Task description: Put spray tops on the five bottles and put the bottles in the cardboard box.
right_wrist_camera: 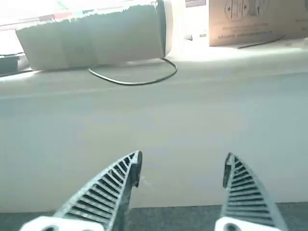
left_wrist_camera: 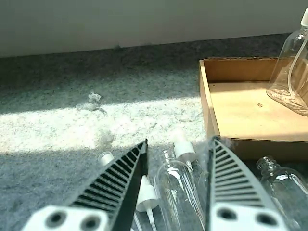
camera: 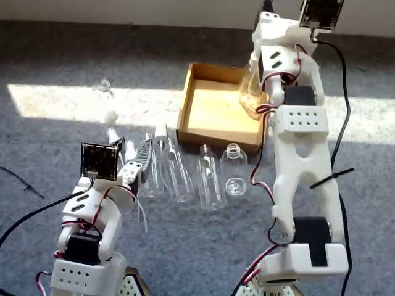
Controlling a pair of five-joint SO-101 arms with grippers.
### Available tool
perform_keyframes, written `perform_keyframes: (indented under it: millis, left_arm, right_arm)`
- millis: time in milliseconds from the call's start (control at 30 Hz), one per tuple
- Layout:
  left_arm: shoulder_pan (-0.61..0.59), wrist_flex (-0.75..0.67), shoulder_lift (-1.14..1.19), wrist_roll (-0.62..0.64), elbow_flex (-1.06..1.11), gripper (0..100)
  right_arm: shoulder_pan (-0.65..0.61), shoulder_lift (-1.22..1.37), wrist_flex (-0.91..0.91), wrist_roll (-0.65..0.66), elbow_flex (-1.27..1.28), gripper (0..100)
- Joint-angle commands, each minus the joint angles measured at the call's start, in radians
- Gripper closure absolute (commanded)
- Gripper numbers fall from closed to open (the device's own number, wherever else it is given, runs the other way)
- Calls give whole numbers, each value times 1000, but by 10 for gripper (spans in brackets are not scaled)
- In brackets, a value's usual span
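Observation:
The cardboard box [camera: 213, 117] [left_wrist_camera: 240, 113] lies open at the middle of the carpet. One clear bottle [camera: 250, 92] [left_wrist_camera: 292, 77] with a spray top stands in its right side, beside my right arm. Several clear bottles [camera: 208, 176] lie in a row in front of the box; none carries a spray top. Loose white spray tops [left_wrist_camera: 146, 196] lie near them. My left gripper [camera: 141, 161] [left_wrist_camera: 179, 143] is open just over the row's left end. My right gripper [right_wrist_camera: 183, 163] is open, holds nothing and faces a wall.
Two small clear caps [camera: 105, 85] [camera: 111, 117] lie on the sunlit carpet left of the box. The right arm [camera: 302, 154] stretches along the right side, its cable beside it. A black cable [camera: 21, 185] lies at the far left.

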Motion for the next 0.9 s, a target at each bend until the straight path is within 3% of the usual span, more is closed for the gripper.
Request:
perform_keyframes:
  millis: [0, 233, 367, 600, 767, 867]
  left_arm:
    - [-2, -26, -12, -5, -5, 804]
    - [-2, -26, -12, -5, -5, 804]
    - [-2, -25, -12, -5, -5, 804]
    - [-2, -25, -12, -5, -5, 804]
    - [-2, -25, -12, -5, -5, 804]
    - [-2, -25, -12, -5, -5, 804]
  right_arm:
    - [-13, -197, 232, -9, -62, 771]
    - [-45, -526, 677, 2, 188, 771]
    - [-87, -727, 806, 133, 387, 771]
    - [-197, -1098, 805, 269, 829, 771]
    - [-259, -1311, 680, 321, 1125, 769]
    - [-289, -1417, 587, 328, 1314, 715]
